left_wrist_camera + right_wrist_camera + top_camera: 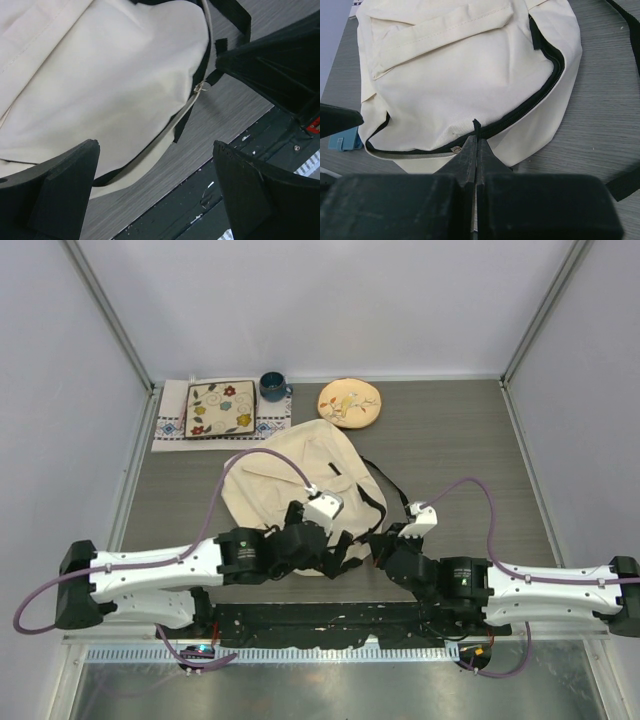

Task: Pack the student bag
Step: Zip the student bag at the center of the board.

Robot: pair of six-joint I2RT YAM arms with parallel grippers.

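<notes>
right end effector [476,132] at student bag [455,75]

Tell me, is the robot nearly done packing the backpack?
Not nearly. Nothing looks packed yet: the backpack lies flat on the table. In hand: the right gripper is shut at the bag's black zipper, and the left gripper hangs open above it. Still left: opening it and putting things inside.

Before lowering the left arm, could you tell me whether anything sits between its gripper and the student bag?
Nothing visible does: the open left gripper hangs directly over the student bag; the right gripper is off to one side.
</notes>
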